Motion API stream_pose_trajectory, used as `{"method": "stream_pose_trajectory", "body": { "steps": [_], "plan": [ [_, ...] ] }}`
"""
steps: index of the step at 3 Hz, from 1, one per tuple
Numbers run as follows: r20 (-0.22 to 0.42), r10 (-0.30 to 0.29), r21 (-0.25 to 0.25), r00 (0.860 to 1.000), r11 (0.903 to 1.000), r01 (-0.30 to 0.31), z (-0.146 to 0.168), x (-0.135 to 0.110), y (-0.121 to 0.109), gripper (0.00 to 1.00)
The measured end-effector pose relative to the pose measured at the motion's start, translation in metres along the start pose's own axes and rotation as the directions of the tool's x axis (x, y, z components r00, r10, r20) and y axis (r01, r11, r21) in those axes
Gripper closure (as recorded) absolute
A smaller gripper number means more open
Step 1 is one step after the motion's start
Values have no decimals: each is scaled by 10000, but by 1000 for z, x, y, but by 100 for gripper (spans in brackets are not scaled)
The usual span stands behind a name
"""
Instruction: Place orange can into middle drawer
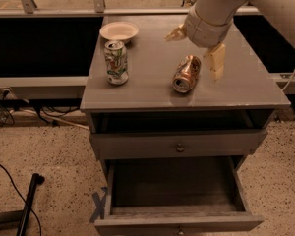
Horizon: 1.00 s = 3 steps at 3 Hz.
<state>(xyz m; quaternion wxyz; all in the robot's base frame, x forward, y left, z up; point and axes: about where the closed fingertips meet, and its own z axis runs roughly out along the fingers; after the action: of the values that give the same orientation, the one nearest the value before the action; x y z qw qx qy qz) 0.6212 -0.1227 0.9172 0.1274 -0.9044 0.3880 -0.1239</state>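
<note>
The orange can [187,73] lies on its side on the grey cabinet top [142,90], right of centre, silver top facing the front. My gripper [196,47] hangs just above and behind the can, open, with one pale finger [176,33] to the can's far left and the other finger [217,61] close by its right side; it holds nothing. The middle drawer [173,187] is pulled out wide below, its plank bottom bare, knob at the lower frame edge.
A white-and-green can [116,62] stands upright on the left of the top, with a small pale bowl [119,31] behind it. The upper drawer front [179,144] is shut. A black pole [28,203] lies on the speckled floor at left.
</note>
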Motion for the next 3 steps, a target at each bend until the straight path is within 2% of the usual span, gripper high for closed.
{"method": "stream_pose_trajectory", "body": {
  "steps": [1,2,3],
  "plan": [
    [469,-2347,-988,9709,9661,2384,37,7,-4,0],
    [719,-3241,-1859,9433,9248,3320,55,20,4,0],
    [981,-3861,-2439,9172,8843,3983,68,25,17,14]
  ]
}}
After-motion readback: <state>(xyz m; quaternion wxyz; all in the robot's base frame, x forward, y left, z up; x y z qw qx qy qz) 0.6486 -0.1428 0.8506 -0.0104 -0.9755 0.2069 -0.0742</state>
